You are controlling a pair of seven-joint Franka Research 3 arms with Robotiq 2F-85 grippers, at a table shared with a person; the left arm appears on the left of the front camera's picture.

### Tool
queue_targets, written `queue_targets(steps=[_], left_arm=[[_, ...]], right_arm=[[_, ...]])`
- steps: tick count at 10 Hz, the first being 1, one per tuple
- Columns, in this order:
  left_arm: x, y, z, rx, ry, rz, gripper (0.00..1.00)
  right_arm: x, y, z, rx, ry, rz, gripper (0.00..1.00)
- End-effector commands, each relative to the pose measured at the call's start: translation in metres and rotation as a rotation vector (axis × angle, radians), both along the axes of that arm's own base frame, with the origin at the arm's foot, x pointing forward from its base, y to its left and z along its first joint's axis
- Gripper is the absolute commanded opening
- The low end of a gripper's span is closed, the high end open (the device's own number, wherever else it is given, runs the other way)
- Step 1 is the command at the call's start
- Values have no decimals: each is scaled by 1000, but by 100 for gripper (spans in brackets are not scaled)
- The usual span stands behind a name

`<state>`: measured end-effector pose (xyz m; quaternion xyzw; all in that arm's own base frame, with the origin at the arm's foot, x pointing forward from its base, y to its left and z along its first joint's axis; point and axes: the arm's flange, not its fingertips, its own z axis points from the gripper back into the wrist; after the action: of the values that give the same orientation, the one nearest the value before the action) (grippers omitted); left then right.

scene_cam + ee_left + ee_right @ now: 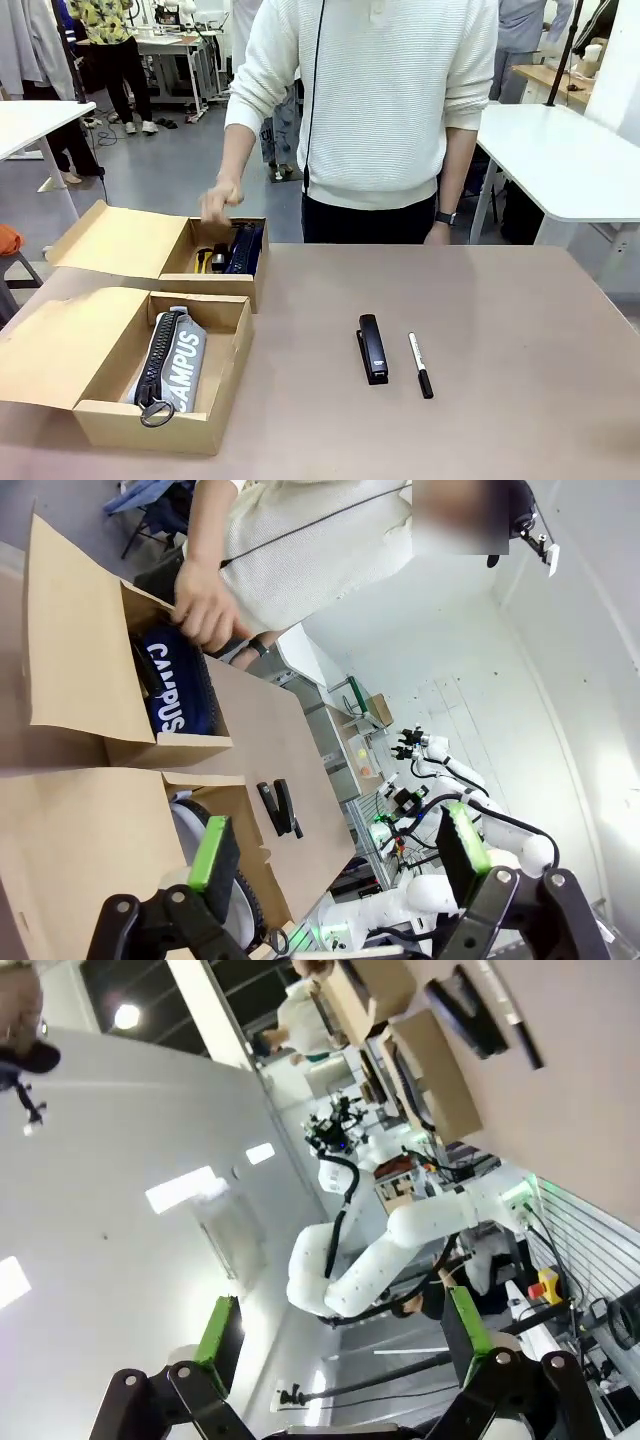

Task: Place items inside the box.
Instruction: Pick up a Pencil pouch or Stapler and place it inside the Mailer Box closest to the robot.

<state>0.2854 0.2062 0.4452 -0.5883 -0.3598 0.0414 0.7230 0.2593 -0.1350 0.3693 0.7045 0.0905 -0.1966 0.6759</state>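
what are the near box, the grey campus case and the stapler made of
Near box: plain brown cardboard, matte, with a folded flap.
Grey case: likely soft fabric, as it slumps against the box wall; dark zip along one edge.
Stapler: black, slightly glossy, plastic or painted metal; the look leaves it open.

Pers. hand (205, 605) by navy case (170, 695)

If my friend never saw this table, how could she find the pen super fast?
Start at the brown table and look right of the open cardboard box holding the grey pencil case. Two small things lie side by side there. The pen is the right-hand one: thin and white with a black cap, while the stapler beside it is chunky and all black.
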Motion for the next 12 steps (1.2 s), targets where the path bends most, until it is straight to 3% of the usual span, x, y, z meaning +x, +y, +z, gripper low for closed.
queue_targets(steps=[1, 12], left_arm=[[-1, -2, 1, -9, -29, 5, 100], [-1, -2, 1, -9, -29, 5, 100]], right_arm=[[1, 6, 12, 6, 10, -6, 100], [1, 6, 12, 6, 10, -6, 100]])
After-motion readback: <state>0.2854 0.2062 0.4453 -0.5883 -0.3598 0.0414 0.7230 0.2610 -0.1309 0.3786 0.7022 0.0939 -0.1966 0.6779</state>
